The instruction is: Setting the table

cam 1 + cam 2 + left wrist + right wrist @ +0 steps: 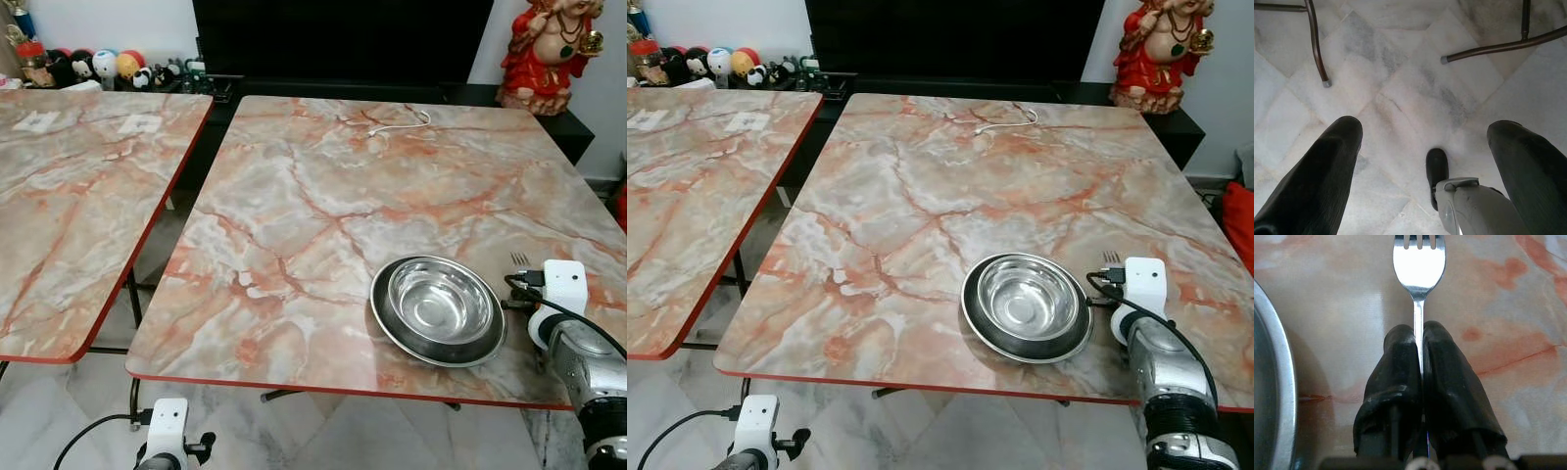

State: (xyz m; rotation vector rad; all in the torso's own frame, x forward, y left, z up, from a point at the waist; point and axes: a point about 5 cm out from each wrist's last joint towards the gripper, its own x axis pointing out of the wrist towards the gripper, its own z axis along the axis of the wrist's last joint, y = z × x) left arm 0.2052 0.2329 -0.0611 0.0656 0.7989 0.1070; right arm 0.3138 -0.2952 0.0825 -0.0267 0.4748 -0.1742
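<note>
Your right gripper [1419, 340] pinched tight on the fork [1419, 269] handle, fork low over the marble table [323, 196] just beside the steel bowl [438, 308], your left gripper [1422, 132] spread wide, empty, hanging above the floor [1415, 83].

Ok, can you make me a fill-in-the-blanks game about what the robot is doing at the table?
1. The right gripper is shut on the handle of a ____.
2. On the marble table, a steel bowl sits inside a steel ____.
3. The fork is on the ____ side of the bowl.
4. The left gripper is open and hangs above the ____.

Missing words: fork; plate; right; floor
</note>
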